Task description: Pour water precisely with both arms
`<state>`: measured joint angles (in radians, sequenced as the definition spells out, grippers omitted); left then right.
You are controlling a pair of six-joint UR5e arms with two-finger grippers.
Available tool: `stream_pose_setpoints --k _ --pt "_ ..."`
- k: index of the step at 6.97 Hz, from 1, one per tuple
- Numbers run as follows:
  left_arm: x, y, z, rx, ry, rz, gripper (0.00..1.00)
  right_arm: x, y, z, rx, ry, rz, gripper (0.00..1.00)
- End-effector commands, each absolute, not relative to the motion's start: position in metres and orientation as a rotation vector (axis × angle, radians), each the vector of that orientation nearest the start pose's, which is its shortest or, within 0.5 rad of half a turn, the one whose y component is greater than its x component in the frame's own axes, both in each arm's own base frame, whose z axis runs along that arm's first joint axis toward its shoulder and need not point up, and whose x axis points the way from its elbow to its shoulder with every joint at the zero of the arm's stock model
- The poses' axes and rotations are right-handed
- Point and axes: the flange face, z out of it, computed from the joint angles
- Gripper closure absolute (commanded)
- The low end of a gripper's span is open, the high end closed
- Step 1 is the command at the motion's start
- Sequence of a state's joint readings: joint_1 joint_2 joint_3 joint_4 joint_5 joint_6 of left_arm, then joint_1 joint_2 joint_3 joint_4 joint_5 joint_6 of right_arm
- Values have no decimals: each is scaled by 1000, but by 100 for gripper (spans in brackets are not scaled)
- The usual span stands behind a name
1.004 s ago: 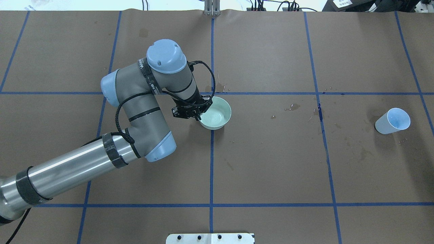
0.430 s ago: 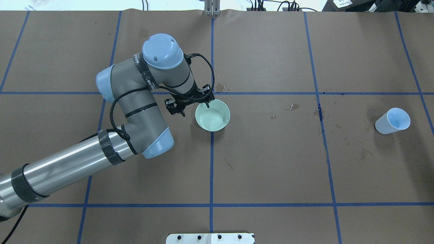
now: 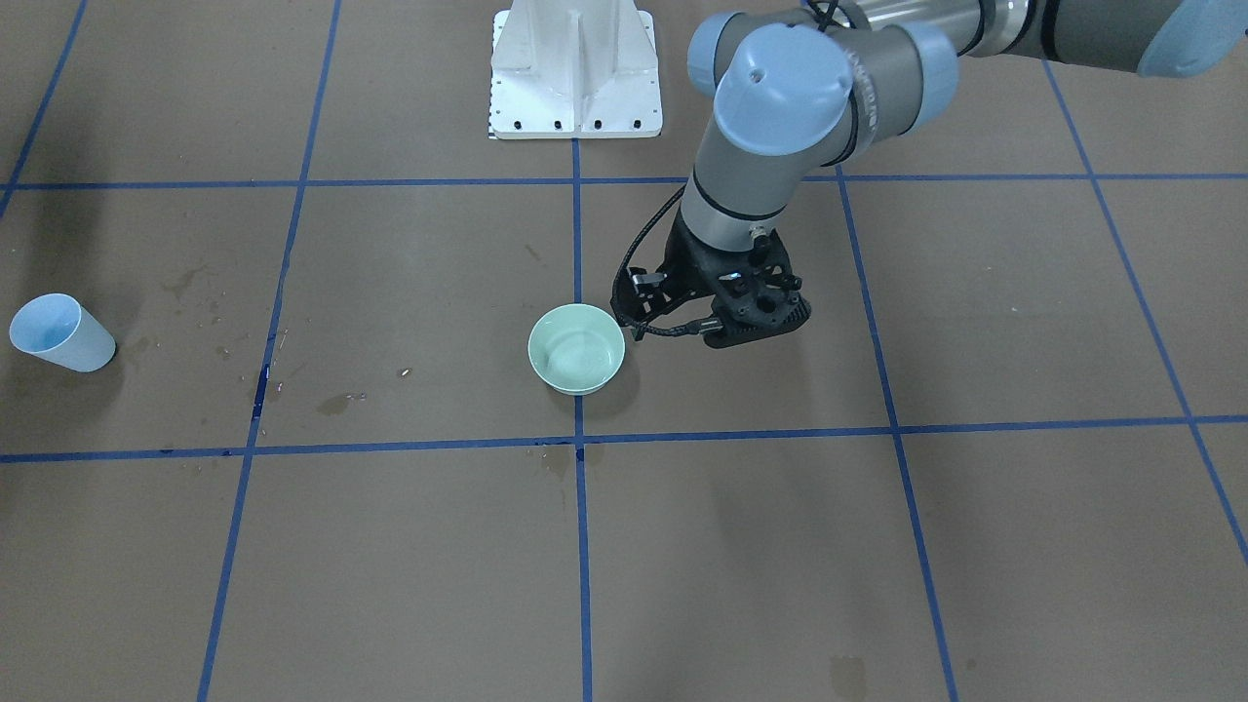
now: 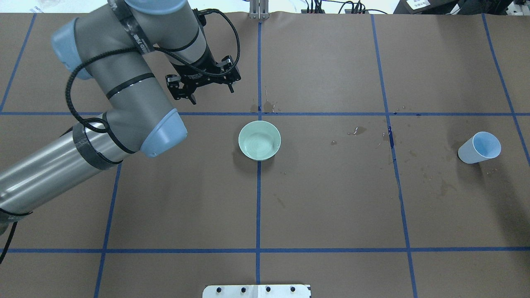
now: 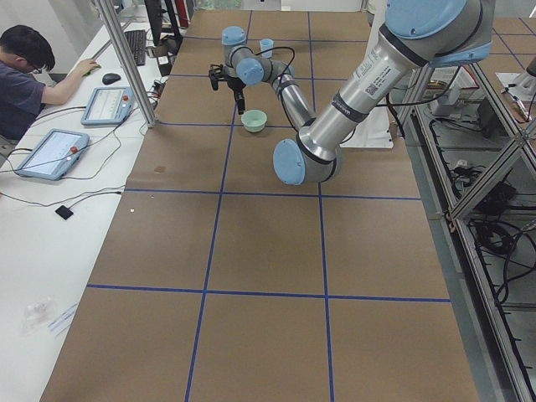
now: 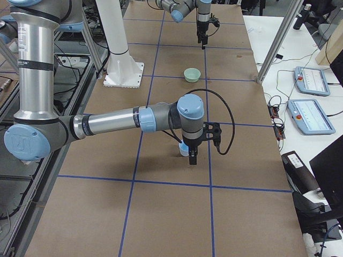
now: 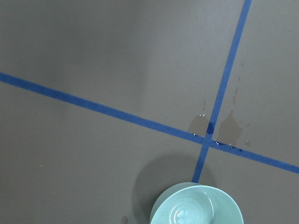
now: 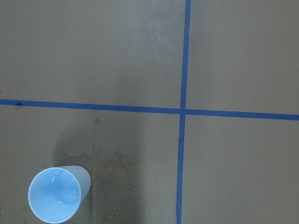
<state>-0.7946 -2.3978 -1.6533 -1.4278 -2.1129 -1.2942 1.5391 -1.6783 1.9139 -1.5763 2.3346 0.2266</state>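
A mint-green bowl (image 4: 259, 140) stands upright on the brown paper at the table's middle, also in the front view (image 3: 576, 348) and the left wrist view (image 7: 196, 207). The water (image 7: 187, 213) shows as faint ripples and glints in its bottom. My left gripper (image 4: 207, 92) is open and empty, raised and set back to the far left of the bowl. A pale-blue cup (image 4: 479, 147) stands at the right, also in the right wrist view (image 8: 58, 194). My right gripper (image 6: 192, 156) shows only in the right side view, near the cup; it is open.
Wet stains (image 4: 265, 107) mark the paper just beyond the bowl, and more drops (image 4: 358, 131) lie between bowl and cup. Blue tape lines grid the table. The white pedestal (image 3: 575, 68) stands at the robot's side. An operator (image 5: 29, 75) sits beyond the table's far edge.
My left gripper let go of the bowl's rim, opened, then rose and drew back to the far left. The bowl settled flat on the table. The cup has not moved.
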Motion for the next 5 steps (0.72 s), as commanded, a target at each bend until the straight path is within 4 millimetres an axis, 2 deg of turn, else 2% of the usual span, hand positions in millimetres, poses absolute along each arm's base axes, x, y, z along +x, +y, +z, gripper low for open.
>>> stream_pose_setpoints --k 1,2,3,4,5 --pt "397 -544 128 -53 880 -274 0 8 -396 519 178 -693 216 0" --pt "396 -542 127 -53 881 -275 0 -16 -365 538 235 -672 289 0" --pt "395 -543 128 -50 876 -280 0 -33 -352 542 234 -684 345 0" --pt "395 -544 129 -35 867 -288 0 -53 -348 540 251 -679 355 0" --pt "395 -544 129 -36 867 -291 0 -91 -346 537 270 -652 390 0"
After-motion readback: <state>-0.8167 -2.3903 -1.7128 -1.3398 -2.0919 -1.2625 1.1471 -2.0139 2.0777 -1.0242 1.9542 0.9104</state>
